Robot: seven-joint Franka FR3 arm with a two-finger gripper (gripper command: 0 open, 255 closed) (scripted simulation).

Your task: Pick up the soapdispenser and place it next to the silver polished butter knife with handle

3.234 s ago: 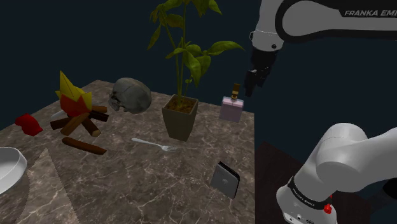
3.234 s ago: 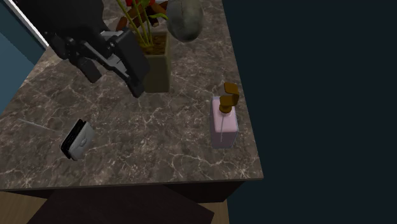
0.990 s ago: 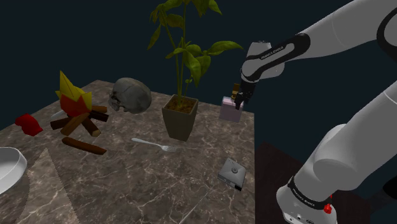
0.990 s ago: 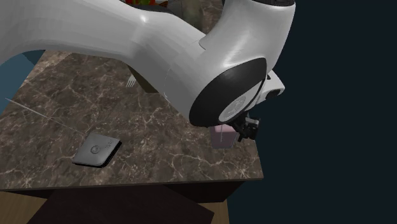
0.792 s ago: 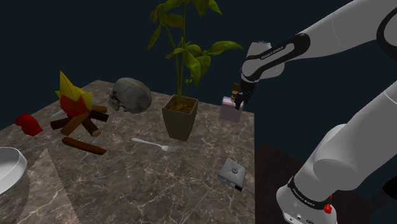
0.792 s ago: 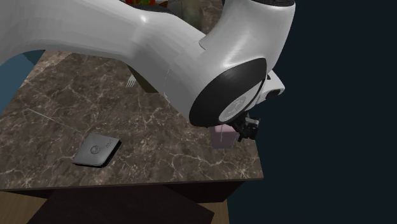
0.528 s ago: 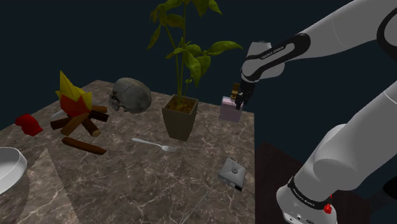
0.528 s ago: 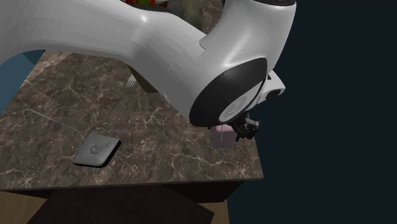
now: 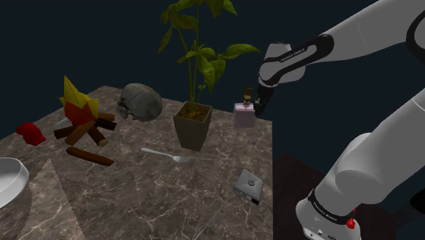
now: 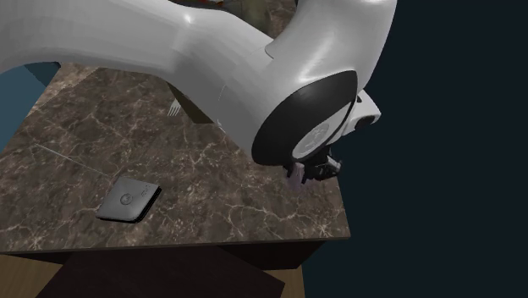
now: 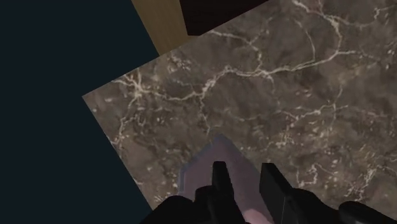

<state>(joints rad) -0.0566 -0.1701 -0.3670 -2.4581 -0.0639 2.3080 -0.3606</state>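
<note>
Shoulder view: the gripper (image 9: 257,103) is beside the upright dispenser (image 9: 244,114) at the table's (image 9: 136,198) far right corner. Second exterior view: the arm (image 10: 211,59) covers most of the dispenser. Wrist view: both fingers (image 11: 219,181) stand apart at its pale body, its long axis running along them

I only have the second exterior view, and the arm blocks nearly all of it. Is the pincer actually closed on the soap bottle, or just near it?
Observer: Just near it. In the wrist view the pincer has its two black fingers apart at the pale pink soap bottle, not clasping it, over the corner of the marble table.
Operator: Anything standing close to it that I should steer around?
Observer: Yes. In the shoulder view a potted plant stands beside the bottle on that view's left, apart from it, with leaves reaching above the bottle's height.
</note>
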